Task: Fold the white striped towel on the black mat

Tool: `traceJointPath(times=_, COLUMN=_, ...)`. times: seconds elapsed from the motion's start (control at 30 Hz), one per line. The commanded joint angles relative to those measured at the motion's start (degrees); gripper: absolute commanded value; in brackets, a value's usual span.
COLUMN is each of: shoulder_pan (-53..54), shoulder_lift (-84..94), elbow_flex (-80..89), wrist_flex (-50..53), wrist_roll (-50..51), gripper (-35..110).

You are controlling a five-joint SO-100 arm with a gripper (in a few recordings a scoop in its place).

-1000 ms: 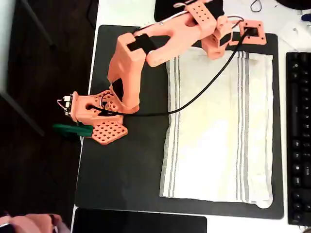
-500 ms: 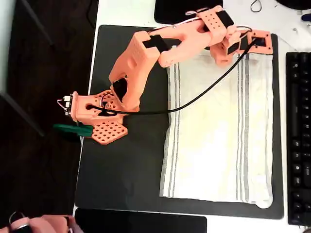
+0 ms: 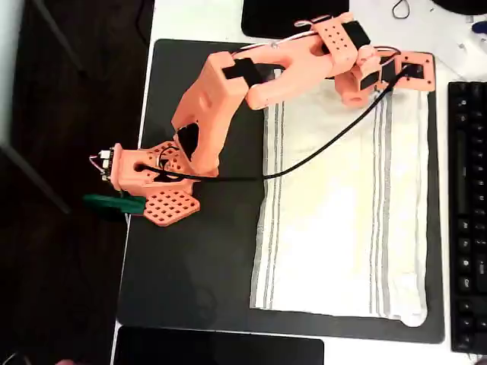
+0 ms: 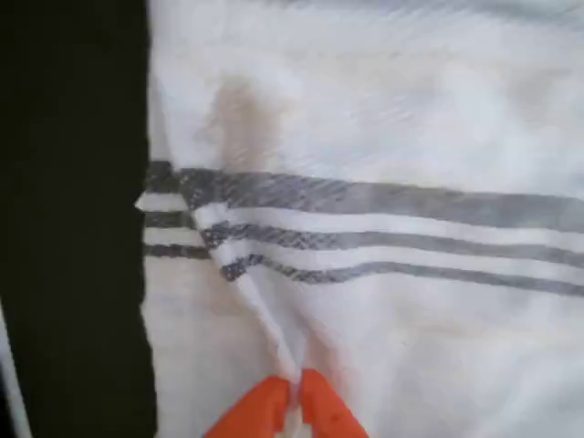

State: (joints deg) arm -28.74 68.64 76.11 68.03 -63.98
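Towel status: the white striped towel [image 3: 342,205] lies spread flat over the right half of the black mat [image 3: 198,258], its far edge near the mat's top edge, its near edge close to the mat's bottom edge. No fold made yet.

Gripper [image 4: 294,394] — orange fingertips pressed together on a thin ridge of cloth near the grey stripes, at the towel's far edge, short of the far right corner. Wrist view shows a crease running up from the tips, so it is clenched on the white striped towel, though on very little fabric.

Risks, as judged:
- Pinch is shallow — the cloth may slide out once the arm lifts and drags the edge toward the mat's bottom edge.
- Only a bit of the far edge held, no corner; the far left corner stays free, so the fold could come out skewed.
- Black cable [image 3: 327,144] hangs across the towel and may snag or drag it.
- Keyboard [image 3: 466,213] sits just beside the mat's right edge; a wide swing could clip it.
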Motion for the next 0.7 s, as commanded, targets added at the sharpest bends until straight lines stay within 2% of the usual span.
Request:
traceJointPath(times=0.0, shoulder_pan=2.5, shoulder_lift=6.4, elbow_flex=0.2, wrist_flex=1.4, wrist_roll=-1.5, gripper=0)
traceJointPath(times=0.4, shoulder_pan=13.8, shoulder_lift=20.8, elbow_flex=0.5, wrist_flex=13.9, wrist_roll=-6.4, gripper=0)
traceJointPath(times=0.67, shoulder_pan=24.1, shoulder_lift=25.1, elbow_flex=0.8, wrist_flex=17.6, wrist_roll=-12.5, gripper=0)
